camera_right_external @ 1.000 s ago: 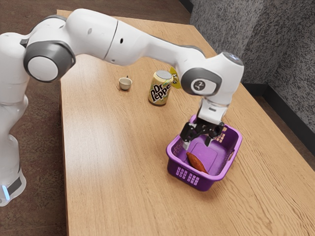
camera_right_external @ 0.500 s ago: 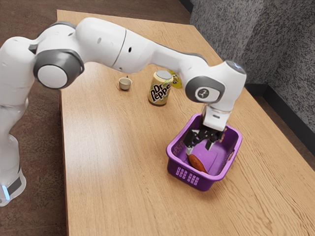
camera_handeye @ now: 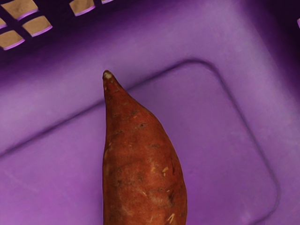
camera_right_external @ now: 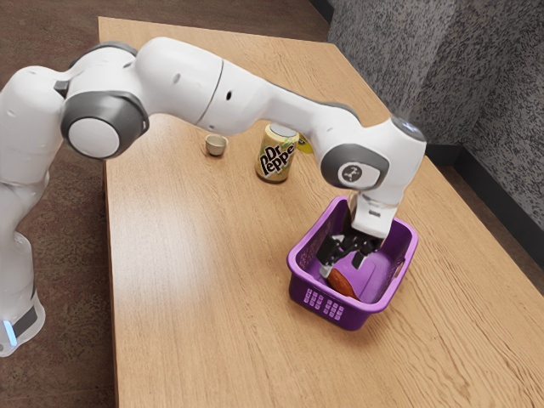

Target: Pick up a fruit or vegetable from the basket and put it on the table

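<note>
My gripper (camera_right_external: pixel 342 265) is down inside the purple basket (camera_right_external: pixel 406 262), its two fingers apart. Just below them, a reddish-brown sweet potato (camera_right_external: pixel 342 284) lies on the basket floor, its upper end partly hidden by the gripper. From the wrist view, the sweet potato (camera_handeye: pixel 143 173) lies under my hand with its pointed tip visible, on the purple floor of the basket (camera_handeye: pixel 220 136). Neither picture shows both fingers touching it.
The basket stands on the wooden table (camera_right_external: pixel 195 289). Toward the table's far end are a Dr Pepper can (camera_right_external: pixel 275 155), a small beige cup (camera_right_external: pixel 216 146) and a yellow object (camera_right_external: pixel 304 144) partly hidden behind the arm. Basket walls surround the gripper closely.
My gripper has come down into the basket and moved toward the sweet potato, now covering part of it. The basket and the sweet potato have stayed in place.
</note>
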You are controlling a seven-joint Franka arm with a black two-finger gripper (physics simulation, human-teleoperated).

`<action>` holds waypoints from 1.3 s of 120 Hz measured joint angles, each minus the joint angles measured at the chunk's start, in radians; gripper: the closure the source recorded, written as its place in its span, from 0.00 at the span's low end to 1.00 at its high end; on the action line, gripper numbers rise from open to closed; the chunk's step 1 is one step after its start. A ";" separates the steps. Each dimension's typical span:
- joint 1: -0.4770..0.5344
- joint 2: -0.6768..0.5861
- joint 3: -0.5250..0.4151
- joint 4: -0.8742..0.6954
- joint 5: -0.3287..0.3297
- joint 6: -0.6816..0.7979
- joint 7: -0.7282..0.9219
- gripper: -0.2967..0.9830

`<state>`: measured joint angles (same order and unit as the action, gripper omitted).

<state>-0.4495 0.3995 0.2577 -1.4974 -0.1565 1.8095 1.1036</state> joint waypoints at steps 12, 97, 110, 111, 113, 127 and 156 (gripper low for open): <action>0.000 0.009 0.000 -0.001 -0.001 0.001 -0.006 0.25; 0.006 0.040 0.000 0.000 -0.006 0.005 -0.030 0.48; 0.003 0.040 0.000 0.000 -0.007 0.005 -0.037 0.60; 0.003 0.040 0.000 0.000 -0.007 0.005 -0.037 0.60; 0.003 0.040 0.000 0.001 -0.007 0.005 -0.038 0.61; 0.003 0.040 0.000 0.001 -0.005 0.007 -0.044 0.63; 0.001 -0.043 -0.001 0.037 0.001 0.002 -0.043 0.65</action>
<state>-0.4483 0.3565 0.2565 -1.4606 -0.1554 1.8112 1.0604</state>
